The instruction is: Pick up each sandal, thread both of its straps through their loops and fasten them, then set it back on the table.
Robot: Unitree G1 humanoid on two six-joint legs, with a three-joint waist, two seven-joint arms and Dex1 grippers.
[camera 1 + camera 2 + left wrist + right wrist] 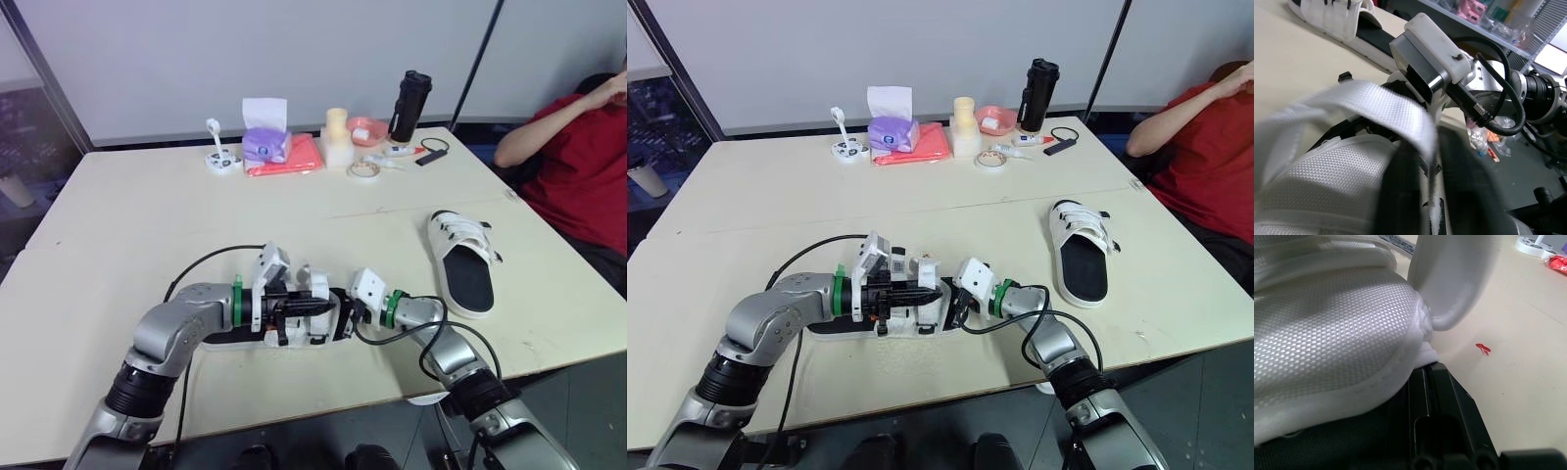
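Two claws meet on the sandal, lower centre of the table. Left claw looks clenched on a strap, likely to thread it. Right claw braces the sandal; we cannot tell its grip.

Two white, black-soled sandals — near sandal front-centre, other sandal flat, upright, well right.

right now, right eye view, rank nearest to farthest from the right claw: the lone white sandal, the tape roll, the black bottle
1. white slip-on sandal with black footbed, off to the right claw's right.
2. white roll of tape, farther back, near the middle.
3. tall black bottle, at the very back, right of the tape.
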